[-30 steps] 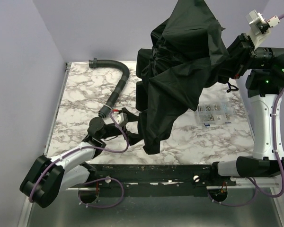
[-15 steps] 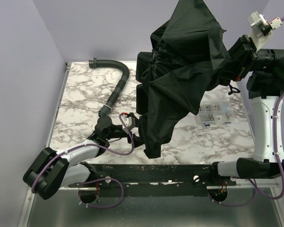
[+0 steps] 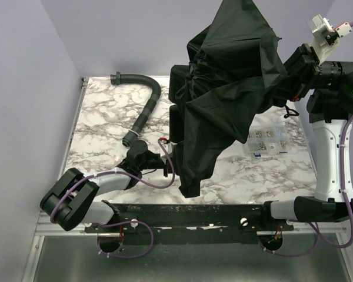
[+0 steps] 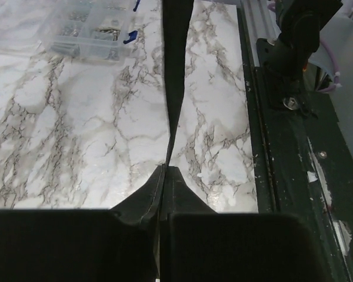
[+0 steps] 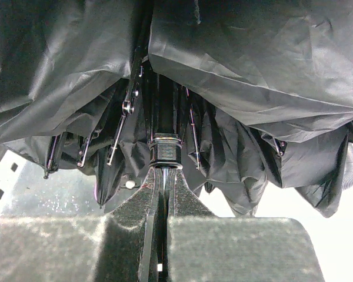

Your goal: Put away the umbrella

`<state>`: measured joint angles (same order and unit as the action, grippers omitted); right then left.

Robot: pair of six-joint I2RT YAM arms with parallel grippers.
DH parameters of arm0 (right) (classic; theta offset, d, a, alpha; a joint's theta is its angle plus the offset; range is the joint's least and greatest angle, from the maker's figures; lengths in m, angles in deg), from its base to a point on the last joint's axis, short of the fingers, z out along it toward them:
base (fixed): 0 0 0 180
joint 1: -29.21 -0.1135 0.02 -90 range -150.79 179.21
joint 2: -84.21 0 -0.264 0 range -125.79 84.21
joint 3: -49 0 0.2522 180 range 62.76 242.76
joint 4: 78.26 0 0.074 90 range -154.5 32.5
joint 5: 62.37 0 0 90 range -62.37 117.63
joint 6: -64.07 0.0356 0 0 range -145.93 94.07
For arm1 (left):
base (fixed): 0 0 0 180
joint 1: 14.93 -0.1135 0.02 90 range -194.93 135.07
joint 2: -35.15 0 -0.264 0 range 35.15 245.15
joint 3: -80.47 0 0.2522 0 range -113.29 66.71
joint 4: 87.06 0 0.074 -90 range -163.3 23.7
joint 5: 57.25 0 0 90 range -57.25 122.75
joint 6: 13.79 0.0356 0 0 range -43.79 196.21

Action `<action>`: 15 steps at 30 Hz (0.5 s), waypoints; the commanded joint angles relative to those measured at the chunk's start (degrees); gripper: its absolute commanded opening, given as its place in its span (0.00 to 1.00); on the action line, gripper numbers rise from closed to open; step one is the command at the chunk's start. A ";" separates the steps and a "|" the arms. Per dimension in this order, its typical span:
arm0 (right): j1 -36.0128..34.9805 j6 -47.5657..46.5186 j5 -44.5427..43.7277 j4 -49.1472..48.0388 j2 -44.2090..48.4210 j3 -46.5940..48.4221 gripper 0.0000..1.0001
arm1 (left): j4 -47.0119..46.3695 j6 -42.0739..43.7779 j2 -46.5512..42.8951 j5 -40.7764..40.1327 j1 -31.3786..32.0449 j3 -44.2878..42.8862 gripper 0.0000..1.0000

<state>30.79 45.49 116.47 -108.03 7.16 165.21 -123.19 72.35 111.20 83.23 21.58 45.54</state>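
Where a white, grey-veined marble tabletop (image 3: 106, 117) sits between plain lavender walls (image 3: 135, 35), with a black ribbed curved hose (image 3: 147, 108) at its far left and a clear plastic compartment box (image 3: 266, 141) at its right, your black fabric compact umbrella (image 3: 235, 70) hangs half-collapsed in the air over the table's right half. Your right gripper (image 5: 164, 173) is clamped on its thin black shaft (image 5: 165, 111) under the bunched canopy, while your left gripper (image 4: 166, 171), low near the front edge, pinches a hanging fold of the same fabric.
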 commanded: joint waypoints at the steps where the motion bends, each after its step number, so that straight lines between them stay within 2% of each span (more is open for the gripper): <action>1: 0.26 0.94 -2.08 -2.05 1.63 0.07 0.00 | 2.66 4.33 -1.13 -1.39 -0.26 -1.37 0.00; 9: -0.30 7.94 -0.71 -8.90 3.87 -2.22 0.00 | 12.90 10.55 -6.61 0.97 -9.96 -7.70 0.00; 15: -1.47 8.82 0.69 -9.93 6.29 -6.99 0.00 | 27.47 17.81 -3.40 8.51 -14.63 -18.14 0.00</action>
<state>29.94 52.38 117.25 -114.65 11.59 159.90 -107.41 83.19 105.91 84.04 8.88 33.93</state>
